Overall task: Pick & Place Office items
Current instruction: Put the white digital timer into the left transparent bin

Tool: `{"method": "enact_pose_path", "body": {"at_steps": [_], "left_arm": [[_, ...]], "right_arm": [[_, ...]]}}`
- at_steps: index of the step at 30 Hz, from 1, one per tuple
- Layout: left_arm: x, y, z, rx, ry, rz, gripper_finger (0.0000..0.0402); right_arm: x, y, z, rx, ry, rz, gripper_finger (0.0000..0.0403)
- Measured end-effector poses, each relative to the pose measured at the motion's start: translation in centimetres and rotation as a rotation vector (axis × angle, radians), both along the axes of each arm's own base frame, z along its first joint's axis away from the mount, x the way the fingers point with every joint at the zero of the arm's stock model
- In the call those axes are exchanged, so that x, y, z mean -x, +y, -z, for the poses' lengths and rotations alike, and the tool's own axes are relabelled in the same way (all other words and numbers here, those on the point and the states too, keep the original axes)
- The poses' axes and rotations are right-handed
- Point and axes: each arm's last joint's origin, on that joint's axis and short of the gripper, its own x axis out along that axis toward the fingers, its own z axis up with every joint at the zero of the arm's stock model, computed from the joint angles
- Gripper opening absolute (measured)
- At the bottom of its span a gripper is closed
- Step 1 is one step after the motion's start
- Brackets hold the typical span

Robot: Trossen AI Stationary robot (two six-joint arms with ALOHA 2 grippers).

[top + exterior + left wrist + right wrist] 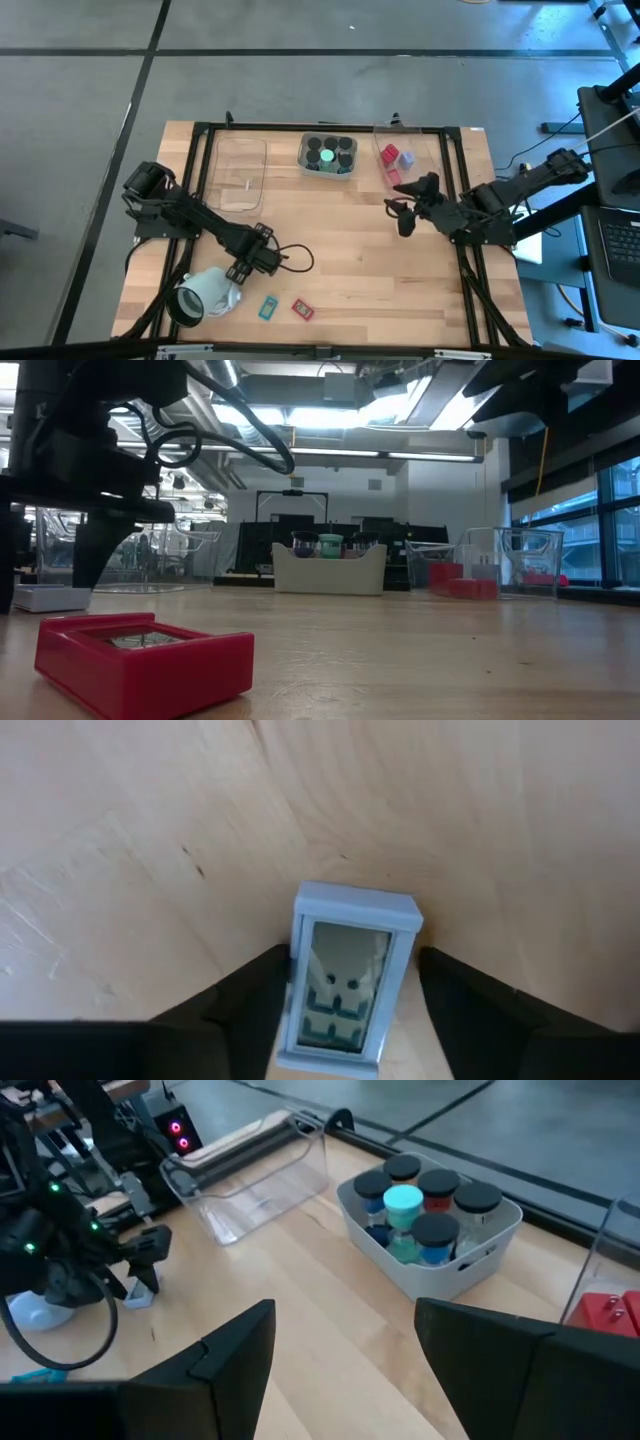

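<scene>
A white flat rectangle [350, 982] with a window in its face lies flat on the wooden table. My left gripper [352, 1020] points down over it near the table's front left, one finger at each long side. It also shows in the right wrist view, with my left gripper [143, 1265] above the white rectangle [141, 1293]. A teal flat rectangle [267, 307] and a red one [302, 309] lie flat near the front edge. My right gripper [403, 212] hangs open and empty above the table's right middle. My left gripper comes from above with its fingers across the white rectangle, one finger [262, 1005] at its left long side [298, 982] and the other at its right. Whether they touch it I cannot tell. The rectangle lies flat on the table.
A large pale mint-white hollow cylinder [203, 297] lies on its side just left of my left gripper. At the back stand an empty clear tray [240, 172], a white bin [328, 168] of black cylinders, and a clear tray [420, 150] with red blocks and a pale blue cube.
</scene>
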Motion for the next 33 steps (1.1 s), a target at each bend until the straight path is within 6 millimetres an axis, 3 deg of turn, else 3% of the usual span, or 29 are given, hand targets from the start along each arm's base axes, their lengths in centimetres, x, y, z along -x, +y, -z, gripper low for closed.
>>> {"method": "enact_pose_path", "body": {"at_steps": [7,15,24,28,33], "left_arm": [[0.0,0.0,0.0,0.0,0.002,0.0,0.0144],[-0.9,-0.3,-0.9,-0.023,-0.02,-0.008,0.0143],[-4.6,-0.8,-7.4,-0.159,-0.222,-0.013,0.0143],[-4.7,0.8,-10.0,-0.297,-0.222,-0.011,0.0143],[-3.4,4.3,-13.4,-0.297,-0.28,-0.131,0.0144]], "right_arm": [[0.4,0.9,-0.1,0.02,-0.024,-0.007,0.0245],[0.6,1.2,-0.1,0.034,-0.034,-0.01,0.0245],[0.0,1.6,0.6,0.046,-0.015,0.014,0.0245],[-0.4,1.8,1.0,0.056,0.011,0.008,0.0245],[-0.9,2.2,1.7,0.048,0.036,0.005,0.0245]]}}
